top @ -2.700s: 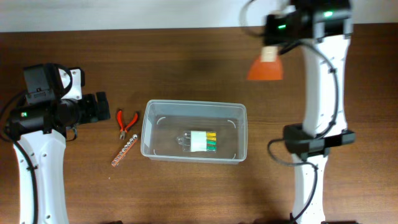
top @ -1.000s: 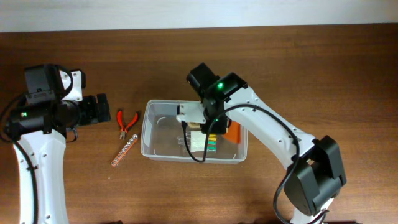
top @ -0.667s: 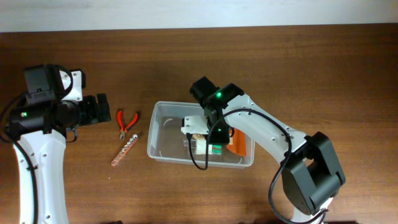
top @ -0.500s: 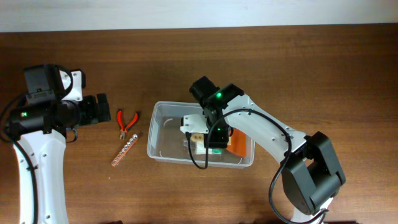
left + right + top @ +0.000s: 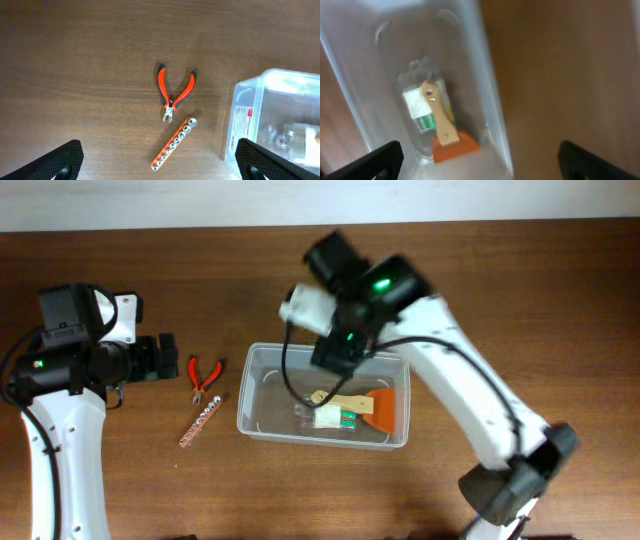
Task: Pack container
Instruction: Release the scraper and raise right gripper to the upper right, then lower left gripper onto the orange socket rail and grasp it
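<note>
The clear plastic container (image 5: 255, 385) sits mid-table. Inside it lie an orange scraper with a wooden handle (image 5: 378, 408) and a clear pack with a white label (image 5: 325, 417). My right gripper (image 5: 338, 352) hovers open and blurred above the container's back rim, holding nothing. The right wrist view looks down on the scraper (image 5: 451, 142) and the pack (image 5: 420, 112) in the container (image 5: 487, 80), with the right gripper (image 5: 485, 162) spread wide. My left gripper (image 5: 165, 355) rests open to the left of the tools, its fingertips (image 5: 65, 159) far apart and empty.
Red-handled pliers (image 5: 205, 377) and an orange socket rail (image 5: 200, 425) lie on the wood left of the container. In the left wrist view the pliers (image 5: 175, 95) lie above the rail (image 5: 174, 144), with the container's corner (image 5: 250, 100) at right.
My right gripper opened, left the orange scraper in the container, then rose towards the back rim. The container slid slightly right. The left arm stayed still.
</note>
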### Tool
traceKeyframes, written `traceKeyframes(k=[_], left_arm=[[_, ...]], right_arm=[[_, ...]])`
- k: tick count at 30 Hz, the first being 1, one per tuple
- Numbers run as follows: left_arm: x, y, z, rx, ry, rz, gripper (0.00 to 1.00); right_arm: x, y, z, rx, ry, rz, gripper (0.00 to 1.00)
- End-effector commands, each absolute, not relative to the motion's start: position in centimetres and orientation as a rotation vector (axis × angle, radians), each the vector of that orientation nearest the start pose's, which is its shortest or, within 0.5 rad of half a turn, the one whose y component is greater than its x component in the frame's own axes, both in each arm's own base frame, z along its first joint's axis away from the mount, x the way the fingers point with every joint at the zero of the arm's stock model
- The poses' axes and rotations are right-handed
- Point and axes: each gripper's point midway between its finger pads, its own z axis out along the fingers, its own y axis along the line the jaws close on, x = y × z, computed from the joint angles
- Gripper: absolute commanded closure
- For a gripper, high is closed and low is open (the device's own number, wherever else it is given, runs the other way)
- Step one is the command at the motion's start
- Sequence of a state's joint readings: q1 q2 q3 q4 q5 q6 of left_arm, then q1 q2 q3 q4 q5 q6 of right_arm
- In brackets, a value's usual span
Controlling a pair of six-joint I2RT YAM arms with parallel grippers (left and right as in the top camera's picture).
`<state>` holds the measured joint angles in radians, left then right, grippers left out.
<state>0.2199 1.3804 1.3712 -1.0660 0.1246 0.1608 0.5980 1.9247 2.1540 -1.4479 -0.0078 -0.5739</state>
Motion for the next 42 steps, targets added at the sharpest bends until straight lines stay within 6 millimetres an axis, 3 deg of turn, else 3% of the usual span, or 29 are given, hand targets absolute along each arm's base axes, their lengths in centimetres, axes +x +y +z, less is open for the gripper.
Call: traceKeyframes(k=[1,5,8,10,15,20,25,28,38,42], left_arm=[[33.3,3.1,21.8,0.267,2.606,-0.039,0.01],[33.0,0.6,21.5,0.379,2.62,-0.026,0.01],[31.8,-0.7,20.9,0.395,2.681,-0.008,0.01],[30.9,-1.7,20.5,0.428,2.717,-0.029,0.01],[27.5,-3.3,19.8,0.52,2.809,-0.064,0.01],[25.2,-3.7,17.0,0.549,2.892,-0.094,0.01],[25.1,-2.2,14.2,0.551,2.924,0.031,0.01],[24.9,-1.3,13.0,0.666,2.938,0.104,0.01],[28.7,-1.2,8.1,0.722,2.939,0.143,0.01],[28.9,-0.2,5.7,0.707,3.014,0.171,0.01]], right_arm=[[36.0,18.6,32.0,-1.038,2.401,-0.057,0.01],[35.0,11.4,36.0,-0.654,2.49,-0.059,0.01],[34.1,5.9,37.2,-0.35,2.54,-0.065,0.01],[33.6,3.4,37.7,-0.182,2.543,-0.03,0.01],[32.9,-0.6,38.1,-0.014,2.542,0.012,0.01],[32.8,-2.1,36.4,0.058,2.598,0.04,0.01],[32.7,-2.1,33.7,0.044,2.692,0.045,0.01],[32.7,-2.1,32.3,0.047,2.733,0.05,0.01],[33.1,-2.1,31.5,0.048,2.748,0.053,0.01],[33.0,-2.1,31.5,0.048,2.748,0.053,0.01]])
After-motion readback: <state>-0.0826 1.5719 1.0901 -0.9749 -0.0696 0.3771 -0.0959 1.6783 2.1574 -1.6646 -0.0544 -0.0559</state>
